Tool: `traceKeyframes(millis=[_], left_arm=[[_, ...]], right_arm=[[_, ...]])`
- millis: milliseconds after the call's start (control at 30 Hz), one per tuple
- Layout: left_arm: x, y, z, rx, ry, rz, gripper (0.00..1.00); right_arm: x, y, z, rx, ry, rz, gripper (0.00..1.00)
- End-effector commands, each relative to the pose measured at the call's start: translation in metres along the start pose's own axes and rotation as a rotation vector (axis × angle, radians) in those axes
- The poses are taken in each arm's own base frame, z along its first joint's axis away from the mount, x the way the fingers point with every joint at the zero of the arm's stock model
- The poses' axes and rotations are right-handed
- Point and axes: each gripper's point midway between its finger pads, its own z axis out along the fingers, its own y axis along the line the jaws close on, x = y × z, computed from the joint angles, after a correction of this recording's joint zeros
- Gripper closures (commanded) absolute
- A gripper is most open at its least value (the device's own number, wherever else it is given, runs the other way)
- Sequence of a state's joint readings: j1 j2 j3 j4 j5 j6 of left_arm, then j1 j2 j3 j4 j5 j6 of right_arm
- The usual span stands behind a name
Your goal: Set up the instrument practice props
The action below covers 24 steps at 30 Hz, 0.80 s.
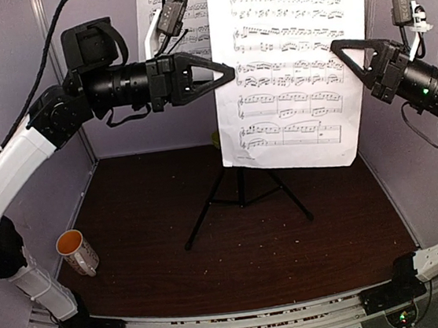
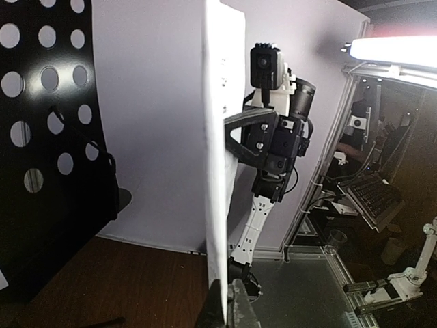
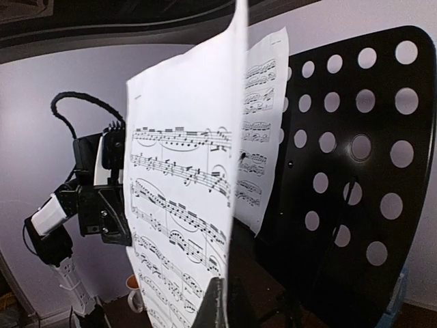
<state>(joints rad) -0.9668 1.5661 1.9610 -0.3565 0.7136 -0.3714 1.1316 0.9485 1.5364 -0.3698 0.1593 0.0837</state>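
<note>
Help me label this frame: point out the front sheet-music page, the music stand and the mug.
front sheet-music page (image 1: 294, 60): top view, printed middle.
music stand (image 3: 355, 205): right wrist view, perforated desk.
mug (image 1: 81, 260): top view, outer wall.

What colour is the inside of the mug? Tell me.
Orange inside, white outside. The mug shows best in the top view, at the table's left.

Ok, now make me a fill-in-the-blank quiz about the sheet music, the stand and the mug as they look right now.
1. The left gripper pinches the front sheet-music page at its left edge, the right gripper at its ____ edge.
2. The music stand has a black desk full of round ____.
3. The white mug is ____ inside.
4. The second page sits ____ the held one, against the stand.
Missing words: right; holes; orange; behind.
</note>
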Motion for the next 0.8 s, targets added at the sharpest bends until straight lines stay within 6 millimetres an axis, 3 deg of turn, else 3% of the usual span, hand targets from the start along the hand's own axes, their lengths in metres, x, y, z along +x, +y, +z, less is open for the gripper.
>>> traceKeyframes(millis=[0, 33, 200, 467, 633, 767], left_arm=[[-0.015, -0.001, 0.007, -0.062, -0.003, 0.069, 1.00], [-0.017, 0.001, 0.008, -0.083, -0.001, 0.074, 1.00], [-0.039, 0.022, 0.002, -0.261, -0.063, 0.126, 0.73], [-0.070, 0.050, 0.006, -0.476, -0.161, 0.174, 0.70], [-0.069, 0.061, 0.025, -0.563, -0.173, 0.216, 0.67], [-0.066, 0.056, 0.048, -0.555, -0.188, 0.285, 0.55]], right_arm=[[-0.019, -0.014, -0.006, 0.075, -0.053, -0.006, 1.00], [-0.024, -0.017, -0.009, 0.087, -0.073, -0.003, 1.00], [-0.047, -0.035, -0.034, 0.163, -0.156, -0.017, 1.00], [-0.067, -0.076, -0.085, 0.354, -0.207, -0.026, 1.00], [-0.074, -0.090, -0.106, 0.420, -0.230, -0.035, 1.00], [-0.077, -0.093, -0.111, 0.431, -0.228, -0.062, 1.00]])
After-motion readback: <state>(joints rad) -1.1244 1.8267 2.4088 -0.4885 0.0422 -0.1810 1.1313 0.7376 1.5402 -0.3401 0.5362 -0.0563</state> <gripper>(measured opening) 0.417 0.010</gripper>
